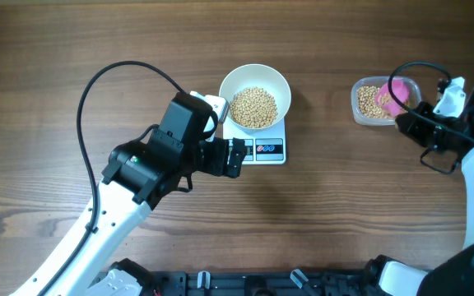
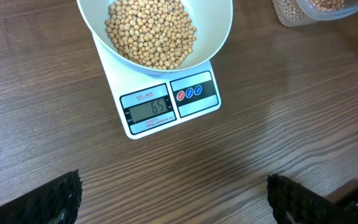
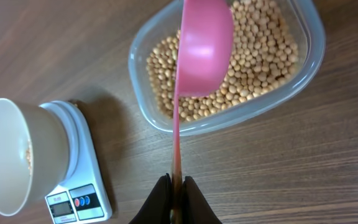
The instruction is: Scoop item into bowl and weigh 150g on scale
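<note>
Beans (image 1: 254,108) part-fill the bowl (image 1: 229,86) on the scale (image 1: 270,150); the right tool (image 3: 178,182), clamped on a pink scoop (image 3: 204,46), hangs over the tub (image 3: 309,56) at right, likely for more, while the left tool (image 1: 239,158) sits spread beside the scale.

Small round beige-yellow beans (image 1: 254,108) lie in a loose heap filling the bottom of the bowl (image 1: 235,85), well below its rim. The bowl is plain white, round and deep-sided, and it stands upright on the scale (image 1: 270,150), covering most of the platform. The scale is flat, white and rectangular and sits on the wooden table (image 1: 97,49) near the centre. Its front strip is uncovered, with a grey display (image 2: 149,111) reading 65 and coloured buttons beside it. More beans sit in a clear tub (image 1: 357,115) well apart to the right.
</note>
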Action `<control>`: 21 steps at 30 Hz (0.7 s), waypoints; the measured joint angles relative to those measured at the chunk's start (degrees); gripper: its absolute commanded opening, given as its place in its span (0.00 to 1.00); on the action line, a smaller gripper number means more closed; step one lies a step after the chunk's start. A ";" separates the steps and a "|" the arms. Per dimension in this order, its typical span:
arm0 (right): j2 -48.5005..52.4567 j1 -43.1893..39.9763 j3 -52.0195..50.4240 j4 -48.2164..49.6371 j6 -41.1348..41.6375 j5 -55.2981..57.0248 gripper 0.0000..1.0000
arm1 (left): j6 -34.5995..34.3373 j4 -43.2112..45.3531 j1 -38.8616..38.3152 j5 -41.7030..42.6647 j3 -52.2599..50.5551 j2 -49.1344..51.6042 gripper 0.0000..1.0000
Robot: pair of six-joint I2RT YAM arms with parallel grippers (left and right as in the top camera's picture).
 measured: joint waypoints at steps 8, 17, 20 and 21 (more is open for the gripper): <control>2.36 0.00 0.07 0.13 -0.44 0.26 0.22 | 0.00 0.00 0.00 0.00 0.00 0.00 1.00; 2.36 0.00 0.20 -1.77 -0.46 0.55 0.60 | 0.00 -0.02 0.00 0.00 0.00 0.00 1.00; 2.36 0.00 0.31 -5.01 5.18 0.74 0.71 | 0.00 0.02 0.00 0.00 0.00 0.00 1.00; 2.38 0.00 0.31 -6.21 7.63 0.85 0.74 | 0.00 -0.02 0.00 0.00 0.00 0.00 1.00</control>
